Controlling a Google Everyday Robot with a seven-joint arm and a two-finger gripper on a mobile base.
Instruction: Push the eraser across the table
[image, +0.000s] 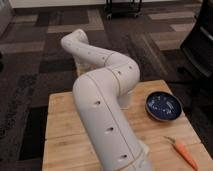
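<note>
behind the arm (102, 100): gripper, eraser hidden

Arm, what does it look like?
The arm is off-white, built of thick rounded segments with seams at joints and small dark dots. No cables show. The gripper, past the table's far edge, is mostly hidden.

Thick off-white robot arm (107, 115) of rounded tube sections, thin seams at the joints, small dark screw holes along it. Its gripper is hidden behind the arm, upper left.
</note>
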